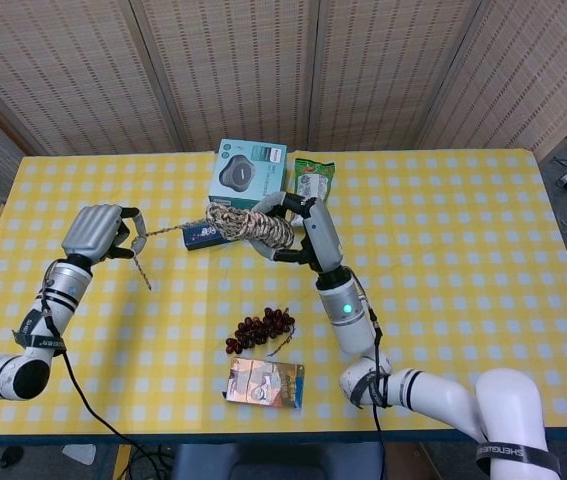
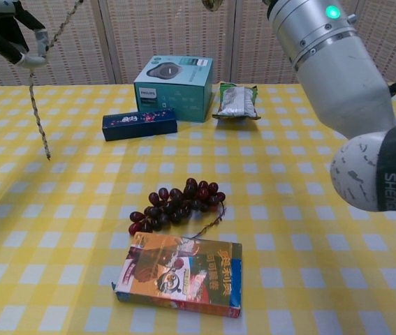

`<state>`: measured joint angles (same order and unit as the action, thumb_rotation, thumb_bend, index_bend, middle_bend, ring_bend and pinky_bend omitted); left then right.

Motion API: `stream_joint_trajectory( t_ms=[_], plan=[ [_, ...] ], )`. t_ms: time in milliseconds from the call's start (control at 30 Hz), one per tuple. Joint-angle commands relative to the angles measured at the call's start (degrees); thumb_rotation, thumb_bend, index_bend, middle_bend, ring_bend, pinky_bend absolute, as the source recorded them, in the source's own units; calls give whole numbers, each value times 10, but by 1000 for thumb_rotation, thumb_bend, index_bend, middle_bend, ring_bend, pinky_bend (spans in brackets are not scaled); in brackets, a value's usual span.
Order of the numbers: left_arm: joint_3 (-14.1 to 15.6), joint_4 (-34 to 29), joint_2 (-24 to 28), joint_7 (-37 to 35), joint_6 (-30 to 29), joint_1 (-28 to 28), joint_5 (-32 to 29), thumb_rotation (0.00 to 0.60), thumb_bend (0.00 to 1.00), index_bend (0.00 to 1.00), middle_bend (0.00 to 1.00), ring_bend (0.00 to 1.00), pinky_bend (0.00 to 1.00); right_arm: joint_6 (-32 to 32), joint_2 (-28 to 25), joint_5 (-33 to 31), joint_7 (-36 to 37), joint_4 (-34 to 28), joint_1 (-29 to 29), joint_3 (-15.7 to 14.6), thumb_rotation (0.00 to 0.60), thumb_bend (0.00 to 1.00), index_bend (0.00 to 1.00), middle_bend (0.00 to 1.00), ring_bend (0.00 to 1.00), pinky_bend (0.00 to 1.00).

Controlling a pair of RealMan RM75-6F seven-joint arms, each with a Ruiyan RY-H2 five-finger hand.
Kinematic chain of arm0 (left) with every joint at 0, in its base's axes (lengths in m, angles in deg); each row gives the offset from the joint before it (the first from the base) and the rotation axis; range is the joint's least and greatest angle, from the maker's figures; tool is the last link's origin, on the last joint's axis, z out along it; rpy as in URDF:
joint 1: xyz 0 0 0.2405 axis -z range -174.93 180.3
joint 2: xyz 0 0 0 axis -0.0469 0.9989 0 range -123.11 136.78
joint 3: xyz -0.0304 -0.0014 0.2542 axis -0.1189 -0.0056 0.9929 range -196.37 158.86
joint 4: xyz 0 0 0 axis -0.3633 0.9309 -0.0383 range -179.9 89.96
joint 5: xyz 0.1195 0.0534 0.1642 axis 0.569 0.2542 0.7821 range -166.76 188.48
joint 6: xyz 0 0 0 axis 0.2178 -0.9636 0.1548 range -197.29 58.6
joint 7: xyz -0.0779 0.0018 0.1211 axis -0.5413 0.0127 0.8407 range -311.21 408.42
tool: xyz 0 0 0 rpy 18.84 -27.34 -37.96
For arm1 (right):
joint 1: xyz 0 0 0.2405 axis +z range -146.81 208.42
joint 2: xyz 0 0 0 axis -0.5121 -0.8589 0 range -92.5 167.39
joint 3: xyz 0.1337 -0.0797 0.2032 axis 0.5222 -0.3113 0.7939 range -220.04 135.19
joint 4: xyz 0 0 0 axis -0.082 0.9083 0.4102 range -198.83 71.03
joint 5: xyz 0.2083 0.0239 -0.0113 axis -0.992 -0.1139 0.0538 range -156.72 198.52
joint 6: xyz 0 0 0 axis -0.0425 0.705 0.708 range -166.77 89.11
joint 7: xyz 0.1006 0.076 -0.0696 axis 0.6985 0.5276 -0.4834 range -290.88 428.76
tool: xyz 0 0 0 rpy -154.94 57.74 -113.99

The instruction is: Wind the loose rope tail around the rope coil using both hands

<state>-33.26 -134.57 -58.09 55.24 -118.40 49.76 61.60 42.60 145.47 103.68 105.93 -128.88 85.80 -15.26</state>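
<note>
A tan braided rope coil (image 1: 251,226) is held in the air by my right hand (image 1: 298,230), whose fingers wrap around it above the table's middle. In the chest view only the coil's lower tip (image 2: 215,4) shows at the top edge. The loose rope tail (image 1: 166,232) runs taut from the coil leftward to my left hand (image 1: 98,232), which pinches it. Below that hand the tail's end (image 2: 38,120) hangs free, short of the tablecloth. My left hand (image 2: 8,36) appears at the top left of the chest view.
On the yellow checked table (image 1: 443,250) stand a teal box (image 2: 174,88), a dark blue flat box (image 2: 139,124) and a green snack bag (image 2: 237,101) at the back. A bunch of dark grapes (image 2: 175,204) and a colourful packet (image 2: 179,273) lie near the front.
</note>
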Motion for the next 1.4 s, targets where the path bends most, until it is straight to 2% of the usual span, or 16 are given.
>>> stream_joint_trajectory(
  t_ms=[33,767,867,900,967,1033,1167,1200,1267,1333,1400],
  plan=[
    [-2,-5,3,-3,-4,-2,5,600,429,752,1000,1000,1000,-1,2,-1,-1,2,1,-1,600,258,898,716,575,629],
    [-8,-52,16,-29,-44,-22,85,600,429,730,1000,1000,1000,5,19,-19,-36,17,2,5,600,258,898,716,575,629],
    [-6,-58,21,-34,-39,-24,92,600,417,633,999,1000,1000,6,17,-17,-38,16,3,5,600,258,898,716,575,629],
    [-7,-61,24,-37,-37,-25,91,600,405,565,985,995,1000,7,16,-17,-37,15,2,5,600,258,898,716,575,629],
    [-8,-64,27,-40,-37,-26,92,600,368,420,905,933,1000,8,15,-17,-37,14,1,6,600,258,898,716,575,629],
    [-9,-67,30,-40,-40,-28,92,600,340,324,822,848,1000,9,12,-16,-36,12,-1,5,600,258,898,716,575,629],
    [-8,-69,33,-41,-44,-33,91,600,314,184,699,720,999,7,3,-14,-37,6,-5,1,600,258,898,716,575,629],
    [-7,-69,34,-41,-45,-34,89,600,309,143,640,673,979,6,-1,-13,-38,4,-7,0,600,258,898,716,575,629],
    [-6,-70,37,-41,-44,-37,84,600,300,98,515,558,855,4,-9,-12,-41,-2,-10,-3,600,258,898,716,575,629],
    [-4,-69,40,-42,-44,-42,77,600,298,92,437,467,714,0,-22,-8,-47,-12,-15,-9,600,258,898,716,575,629],
    [-3,-66,41,-45,-48,-49,69,600,297,93,389,407,612,-2,-37,-4,-55,-25,-22,-15,600,258,898,716,575,629]
  ],
)
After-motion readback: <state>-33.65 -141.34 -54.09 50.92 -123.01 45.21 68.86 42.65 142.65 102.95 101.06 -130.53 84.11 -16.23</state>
